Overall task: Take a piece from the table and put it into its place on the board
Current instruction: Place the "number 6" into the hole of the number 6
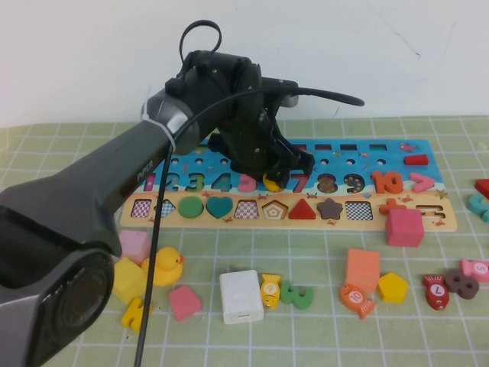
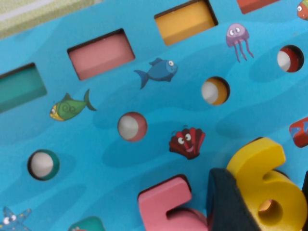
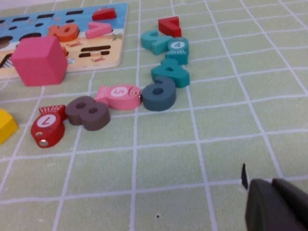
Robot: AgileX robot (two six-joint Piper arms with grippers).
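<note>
Clamped on yellow 6 [image 2: 269,185] by left gripper [image 1: 269,170], dark pad against the 6's side in left wrist view, piece tilted not flat. Hovering low over the board [image 1: 359,157], at the number row, between pink 5 [image 1: 247,183] and red 7 [image 1: 299,183], so right at the gap where 6 belongs. Recess itself hidden under piece + fingers, can't tell if bottom edge already touching. For this step: level the 6 first, square it w/ neighbours, lower straight down, no sideways drag or it rides up on the 5's edge. Release only once seated flush; light press if one corner stays proud. Risk: tilted drop = piece wedged half in. Right gripper [image 3: 276,204] parked well off to the right over green mat [image 3: 216,144], near loose numbers & fish pieces, fingers shut, empty. Not needed for this.
</note>
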